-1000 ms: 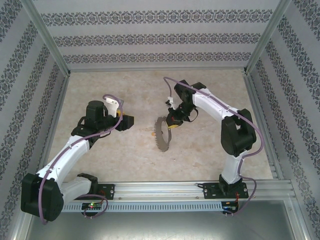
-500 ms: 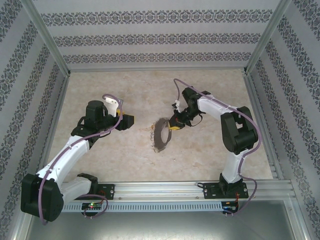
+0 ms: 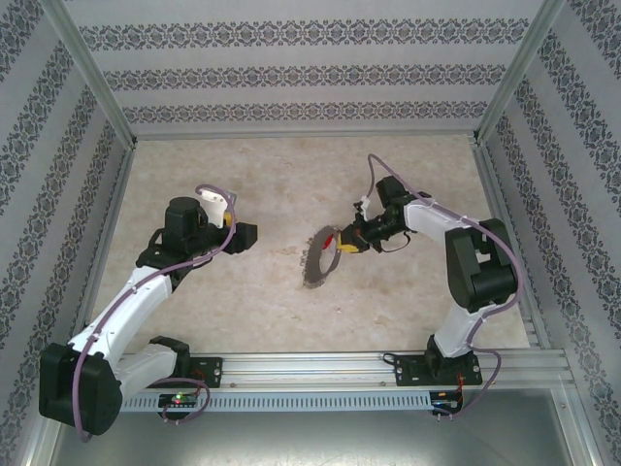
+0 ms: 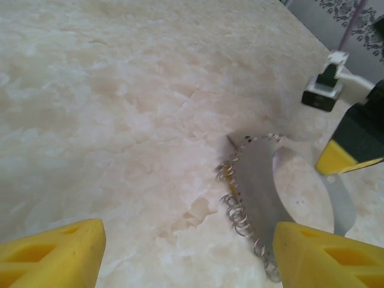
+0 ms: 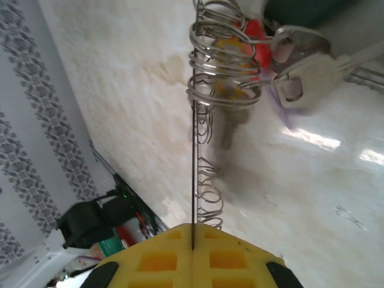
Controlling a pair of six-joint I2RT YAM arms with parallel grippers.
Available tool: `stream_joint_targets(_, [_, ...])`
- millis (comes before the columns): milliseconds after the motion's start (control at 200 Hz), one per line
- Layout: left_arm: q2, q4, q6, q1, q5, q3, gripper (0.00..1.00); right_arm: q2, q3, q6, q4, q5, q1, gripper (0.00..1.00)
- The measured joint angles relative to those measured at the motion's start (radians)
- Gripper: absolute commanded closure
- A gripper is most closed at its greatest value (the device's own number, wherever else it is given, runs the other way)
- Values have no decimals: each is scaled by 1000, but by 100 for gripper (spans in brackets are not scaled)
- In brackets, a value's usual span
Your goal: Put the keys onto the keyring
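Keyring [image 3: 318,262] in the overhead cam is up on its edge, pinched at the top end by the right gripper [image 3: 342,243]. Its long axis slants from those fingers down toward the arm bases. The left gripper [image 3: 250,236] sits well apart on the ring's other side. From the left wrist, that gripper [image 4: 189,255] has its fingers spread with nothing between them, and the keyring [image 4: 258,180] is ahead and to their right, curving away like a blade. From the right wrist, the right gripper [image 5: 192,249] is pressed together on the wire. The keyring [image 5: 193,150] runs straight out from the fingertips, with coils, a red tag [image 5: 259,42] and silver keys [image 5: 312,66] bunched at the far end. My take: hold that pinch firm and the loop steady, with its coil-lined edge facing the left gripper.
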Motion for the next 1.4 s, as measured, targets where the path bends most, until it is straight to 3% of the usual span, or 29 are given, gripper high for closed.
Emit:
stream_joint_targets(115, [-9,-11,-13,23,-34,0,24,-19,76,114,68,17,47,100])
stream_joint_targets(205, [-17,-19,-45,71,-59,0,16,-19,156,181,120,39,104,100])
stream_joint_targets(415, [-25,-84,-150,185,-93,13,10,57,299,241,206,61,193,100])
stream_joint_targets(610, [-16,-127,-181,209,-86,17,8,129,139,264,282,74,187,100])
stream_joint_targets(864, [21,-138,-214,211,-82,15,7,147,-129,260,404,18,95,100])
stream_joint_targets(1044, [129,-191,-229,216,-76,40,5,82,-205,227,410,25,48,76])
stream_joint_targets(1084, [143,-197,-229,216,-75,47,0,71,-212,222,401,36,41,72])
stream_joint_targets(1309, [148,-227,-222,216,-130,92,0,-58,-218,141,285,106,14,43])
stream_joint_targets(1359, [148,-234,-211,216,-151,98,0,-102,-201,106,235,132,10,30])
stream_joint_targets(1364, [147,-235,-209,216,-155,98,0,-105,-200,101,231,135,9,28])
stream_joint_targets(1369, [147,-235,-208,216,-157,98,0,-108,-198,96,228,138,9,17])
stream_joint_targets(1379, [146,-237,-204,216,-162,99,0,-116,-193,80,217,143,8,6])
stream_joint_targets(1399, [145,-240,-198,216,-170,99,0,-136,-187,71,200,158,8,2])
